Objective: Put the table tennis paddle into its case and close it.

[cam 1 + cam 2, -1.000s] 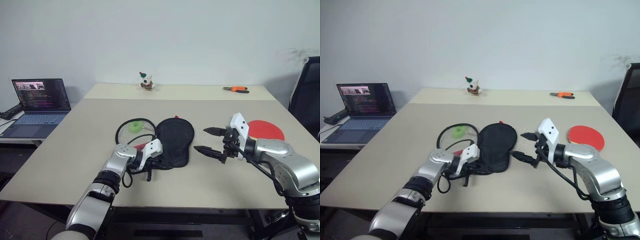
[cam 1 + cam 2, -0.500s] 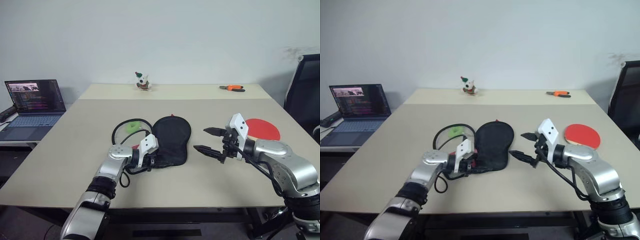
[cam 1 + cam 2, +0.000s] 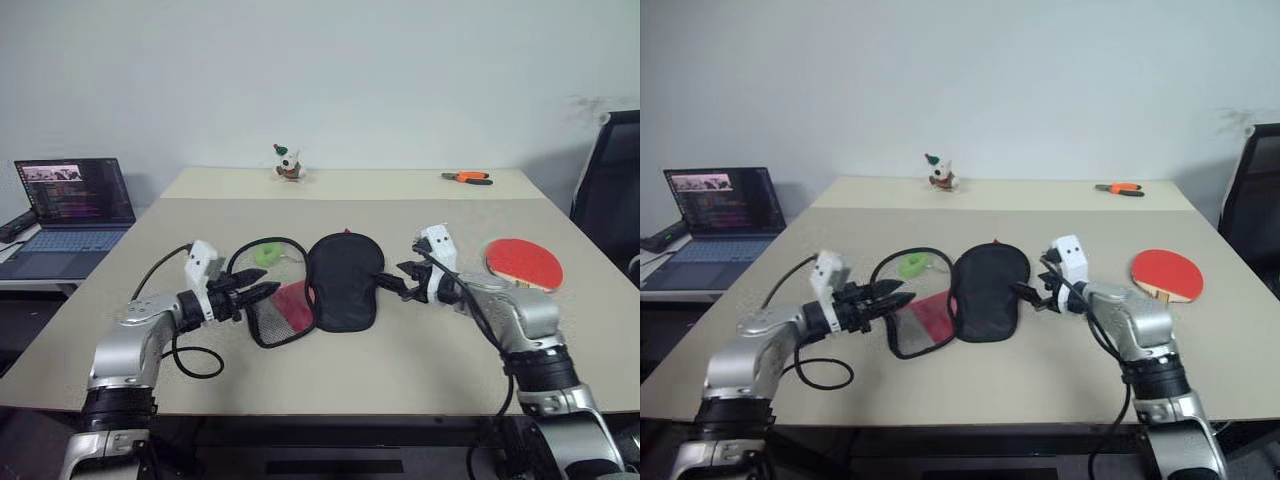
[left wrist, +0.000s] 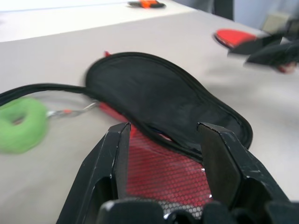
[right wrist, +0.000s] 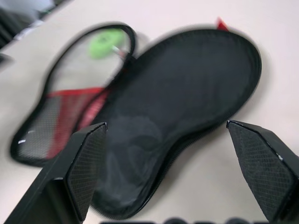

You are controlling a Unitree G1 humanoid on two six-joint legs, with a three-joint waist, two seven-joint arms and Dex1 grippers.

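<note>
The left claw (image 3: 255, 292) has let go and drawn back, jaws partly apart and empty. Just ahead of it the black fabric case (image 3: 345, 283) now lies unzipped on the beige desk (image 3: 420, 360). The right claw (image 3: 395, 278), wide open, has reached its edge; the red round paddle (image 3: 522, 262) waits behind it.

No legible text or labels anywhere
</note>
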